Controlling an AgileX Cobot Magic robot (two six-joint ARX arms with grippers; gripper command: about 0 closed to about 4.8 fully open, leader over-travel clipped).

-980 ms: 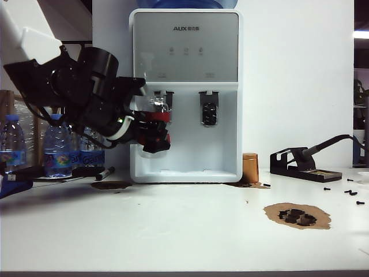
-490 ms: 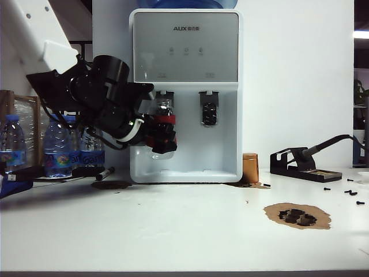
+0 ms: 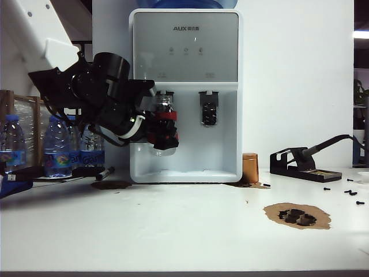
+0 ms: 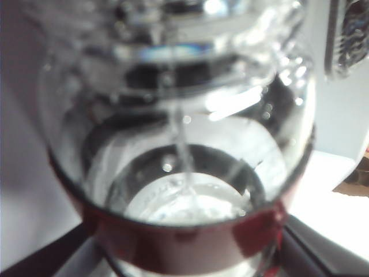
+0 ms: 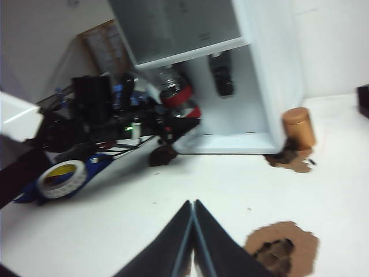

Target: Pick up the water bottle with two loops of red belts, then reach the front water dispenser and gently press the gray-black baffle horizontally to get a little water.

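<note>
Two left gripper [image 3: 163,137] fingers clamp the water bottle [image 3: 163,124] between them, mouth under the gray-black baffle [image 3: 164,98]; right gripper [image 5: 192,242] fingers pressed together, well apart from it

I worked in what looked like an electronics workshop or robotics lab. A white table [image 3: 184,231] stood against a plain white wall. On it sat a soldering iron in its black stand [image 3: 304,163], scattered black screws [image 3: 351,193], a black marker [image 3: 104,172] and a roll of tape [image 5: 60,176]. An AUX water dispenser [image 3: 185,95] and blue-capped plastic bottles [image 3: 56,147] stood behind.
</note>
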